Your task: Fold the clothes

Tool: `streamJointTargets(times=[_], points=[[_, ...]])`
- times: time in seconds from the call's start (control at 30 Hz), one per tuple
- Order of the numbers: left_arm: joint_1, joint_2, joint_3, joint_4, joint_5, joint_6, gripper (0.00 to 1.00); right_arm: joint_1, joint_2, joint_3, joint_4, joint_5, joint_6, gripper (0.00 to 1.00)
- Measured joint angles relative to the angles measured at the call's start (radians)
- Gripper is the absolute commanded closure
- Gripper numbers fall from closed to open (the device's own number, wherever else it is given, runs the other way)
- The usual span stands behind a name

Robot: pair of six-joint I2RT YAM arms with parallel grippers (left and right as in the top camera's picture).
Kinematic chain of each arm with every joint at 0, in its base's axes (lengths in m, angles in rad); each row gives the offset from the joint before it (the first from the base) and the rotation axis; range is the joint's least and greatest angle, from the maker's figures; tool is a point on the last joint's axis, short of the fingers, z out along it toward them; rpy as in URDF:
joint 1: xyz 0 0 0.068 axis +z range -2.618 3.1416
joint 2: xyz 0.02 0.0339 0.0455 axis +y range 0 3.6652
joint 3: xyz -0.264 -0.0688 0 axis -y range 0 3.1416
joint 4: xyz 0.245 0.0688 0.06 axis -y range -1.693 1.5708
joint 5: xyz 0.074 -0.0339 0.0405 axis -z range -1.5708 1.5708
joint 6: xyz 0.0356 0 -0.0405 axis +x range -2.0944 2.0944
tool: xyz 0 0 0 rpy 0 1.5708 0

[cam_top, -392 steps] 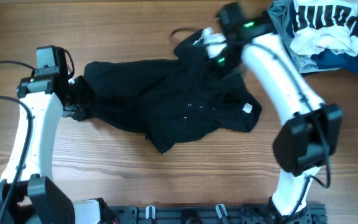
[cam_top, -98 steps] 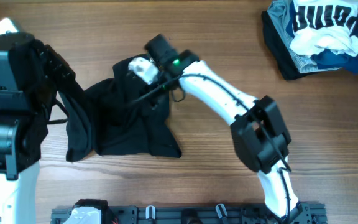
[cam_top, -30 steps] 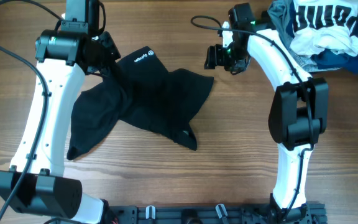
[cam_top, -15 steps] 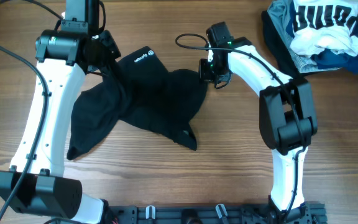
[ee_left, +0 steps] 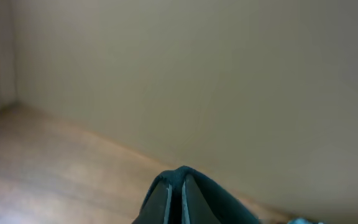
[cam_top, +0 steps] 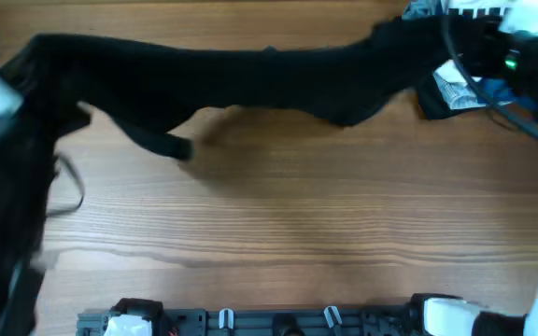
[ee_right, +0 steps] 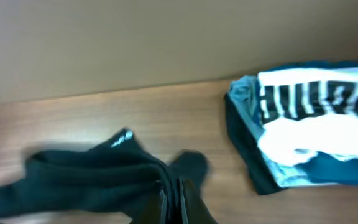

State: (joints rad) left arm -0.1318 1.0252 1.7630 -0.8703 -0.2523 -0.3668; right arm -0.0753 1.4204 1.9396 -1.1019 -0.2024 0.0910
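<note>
**Two pinched ends, one garment strung out long, no fold made yet**

Nothing folded lies on the broad brown wooden table, so I judge the task to be at an early stage. The large, soft, plain black fabric garment hangs above the far side of the table, stretched as a roped-up band between the two arms rather than spread flat. This looks like a shake-out or straightening step. Still to do are laying the garment down smooth, bringing the sides in, and doubling it over.

The garment's long axis runs left to right across the top of the overhead view. One end points toward the blurred left arm and the other toward the far right corner, and the middle sags a little. I cannot tell which end is collar and which is hem.

At that right corner sits a pile of other clothes with a white-and-navy lettered piece on top. In the overhead view the garment's right end crosses in front of it.

The left gripper has its fingers pressed together, with black cloth bunched around them. The right gripper is likewise pinched narrow on a gather of the black fabric, which trails off to the left in its own view.

A thin strip of cloth droops from the garment's lower edge, left of centre.
</note>
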Motion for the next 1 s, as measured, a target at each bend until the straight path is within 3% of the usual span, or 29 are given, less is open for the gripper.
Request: streamJointTargets(times=[0.13, 0.3, 0.43, 0.57, 0.73, 0.9, 1.0], points=[[0.000, -0.131, 0.005, -0.039, -0.013, 0.004, 0.96, -0.061, -0.115, 0.103, -0.100, -0.020, -0.037, 0.96], [0.000, -0.171, 0.005, -0.087, -0.013, 0.007, 0.96, -0.105, -0.237, 0.234, -0.186, -0.010, -0.053, 0.96], [0.000, -0.197, 0.047, -0.143, -0.029, 0.023, 0.96, -0.105, -0.276, 0.398, -0.262, 0.024, -0.067, 0.96], [0.000, -0.201, 0.075, -0.221, -0.103, 0.021, 0.96, -0.105, -0.254, 0.420, -0.274, 0.016, -0.079, 0.96], [0.000, -0.069, 0.080, -0.354, -0.190, -0.017, 0.96, -0.105, 0.011, 0.426, -0.266, -0.131, -0.120, 0.96], [0.001, 0.229, 0.076, -0.356, -0.231, -0.040, 0.96, -0.043, 0.405, 0.412, -0.237, -0.190, -0.163, 0.96], [0.026, 0.411, 0.076, -0.310, -0.244, -0.043, 0.96, 0.014, 0.585, 0.412, -0.136, -0.193, -0.169, 0.96]])
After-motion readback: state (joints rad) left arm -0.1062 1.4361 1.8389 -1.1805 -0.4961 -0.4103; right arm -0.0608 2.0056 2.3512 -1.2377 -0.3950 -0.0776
